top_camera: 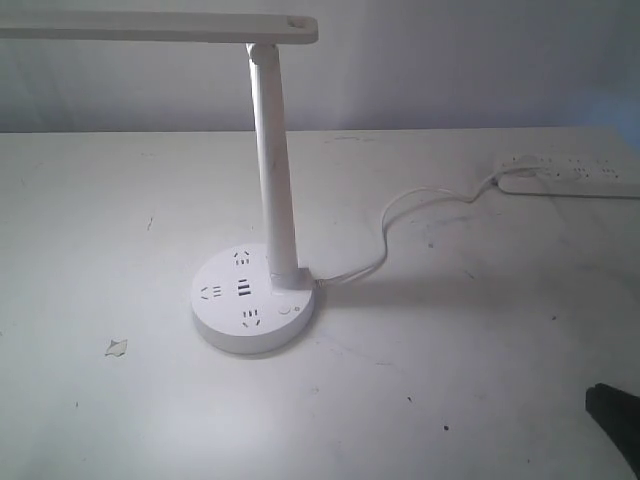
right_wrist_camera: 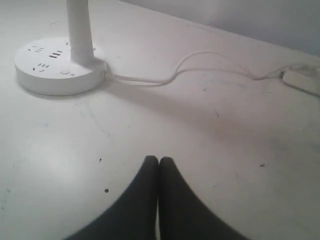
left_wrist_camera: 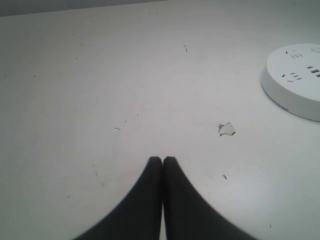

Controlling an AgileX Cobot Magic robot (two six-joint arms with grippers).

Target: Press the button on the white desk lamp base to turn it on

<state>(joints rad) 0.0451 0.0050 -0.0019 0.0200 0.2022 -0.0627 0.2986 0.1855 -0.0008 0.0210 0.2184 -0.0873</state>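
Observation:
The white desk lamp base (top_camera: 240, 310) is a round flat disc with dark socket slots, standing mid-table under its tall stem (top_camera: 274, 180). The small round button (top_camera: 290, 310) lies on the disc's front right, beside the stem foot. In the right wrist view the base (right_wrist_camera: 50, 80) is far off with the button (right_wrist_camera: 65, 72) faint on its top. An edge of the base (left_wrist_camera: 295, 90) shows in the left wrist view. My right gripper (right_wrist_camera: 159, 160) is shut and empty above bare table; its dark tip (top_camera: 612, 410) shows at the exterior view's lower right. My left gripper (left_wrist_camera: 162, 160) is shut, empty, away from the base.
A white cord (top_camera: 400, 225) runs from the base to a long white power strip (top_camera: 580, 180) at the back right. The lamp head (top_camera: 160, 28) stretches left overhead. A small torn scrap (top_camera: 116, 347) lies on the table left of the base.

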